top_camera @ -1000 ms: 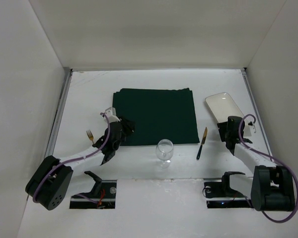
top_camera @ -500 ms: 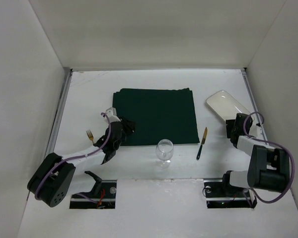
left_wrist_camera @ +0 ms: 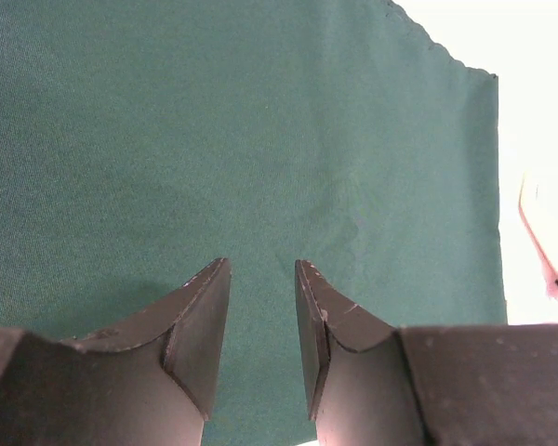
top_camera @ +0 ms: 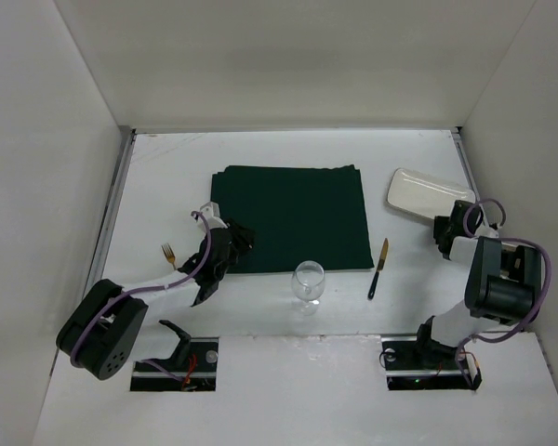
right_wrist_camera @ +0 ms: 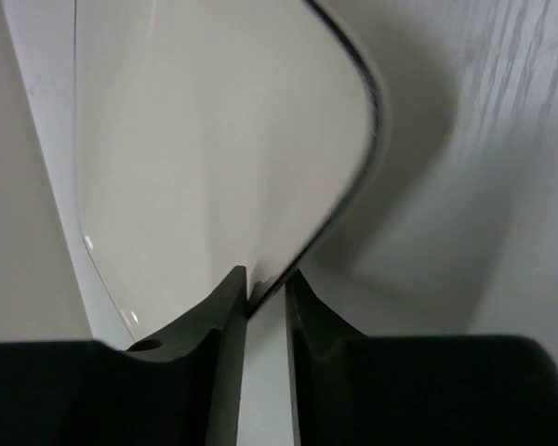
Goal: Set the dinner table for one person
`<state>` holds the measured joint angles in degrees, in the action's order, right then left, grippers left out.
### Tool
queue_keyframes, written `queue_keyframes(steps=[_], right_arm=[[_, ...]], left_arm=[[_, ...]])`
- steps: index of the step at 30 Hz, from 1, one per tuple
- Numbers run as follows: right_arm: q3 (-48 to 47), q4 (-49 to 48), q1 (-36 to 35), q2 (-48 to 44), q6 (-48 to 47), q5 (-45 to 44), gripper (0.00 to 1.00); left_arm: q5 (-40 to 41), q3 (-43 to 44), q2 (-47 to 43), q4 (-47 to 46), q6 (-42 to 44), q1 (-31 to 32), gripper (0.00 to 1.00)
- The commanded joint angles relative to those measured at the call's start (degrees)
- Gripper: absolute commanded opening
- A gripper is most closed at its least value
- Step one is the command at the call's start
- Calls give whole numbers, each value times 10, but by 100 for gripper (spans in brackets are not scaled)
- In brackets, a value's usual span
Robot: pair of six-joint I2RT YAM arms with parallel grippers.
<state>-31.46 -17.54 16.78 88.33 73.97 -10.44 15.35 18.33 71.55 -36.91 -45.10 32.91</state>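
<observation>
The white dinner table (top_camera: 167,177) carries a dark green placemat (top_camera: 293,214) at its middle. My left gripper (top_camera: 240,237) hovers over the placemat's near left corner; in the left wrist view (left_wrist_camera: 262,269) its jaws stand a little apart with only green cloth (left_wrist_camera: 214,139) between them. My right gripper (top_camera: 444,230) is shut on the near rim of the small white rectangular plate (top_camera: 423,192) at the right. In the right wrist view (right_wrist_camera: 265,283) the plate (right_wrist_camera: 214,139) is tilted up off the table (right_wrist_camera: 502,139), its edge between the fingers.
A gold fork (top_camera: 169,253) lies left of the left arm. A wine glass (top_camera: 308,283) stands just in front of the placemat. A knife (top_camera: 379,268) lies between the placemat and the right arm. Silver rails run along both side edges.
My right gripper has swung outward and back toward the right rail, turning the plate with it so the plate now lies more crosswise. The left arm has hardly moved.
</observation>
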Motion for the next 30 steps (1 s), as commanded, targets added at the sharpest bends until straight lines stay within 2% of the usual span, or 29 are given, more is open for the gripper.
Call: queue_keyframes(steps=[1,10,12,15,20,24,27,28,30], right_arm=[[-24,-1,8,9,-11,17,18],[18,6,11,-31,-44,30,20],[28,4,11,-40,-53,31,24],[25,5,16,-43,-59,35,42],[-11,7,21,0,-56,67,44],[-34,14,21,24,-52,84,37],[-34,14,21,24,-52,84,37],[-33,3,28,29,-52,100,9],[-17,-14,37,4,-48,108,3]], left_arm=[[2,-6,-1,-35,-3,-4,32],[1,-9,-3,-36,-6,-10,33],[0,-8,-2,-36,-8,-9,33],[0,-6,9,-36,-9,-8,33],[-6,-6,8,-36,-11,-11,33],[-9,-13,-10,-36,-13,-22,33],[-6,-14,-8,-36,-10,-25,33],[-9,-14,-6,-36,-12,-29,33],[-9,-13,-3,-36,-12,-29,33]])
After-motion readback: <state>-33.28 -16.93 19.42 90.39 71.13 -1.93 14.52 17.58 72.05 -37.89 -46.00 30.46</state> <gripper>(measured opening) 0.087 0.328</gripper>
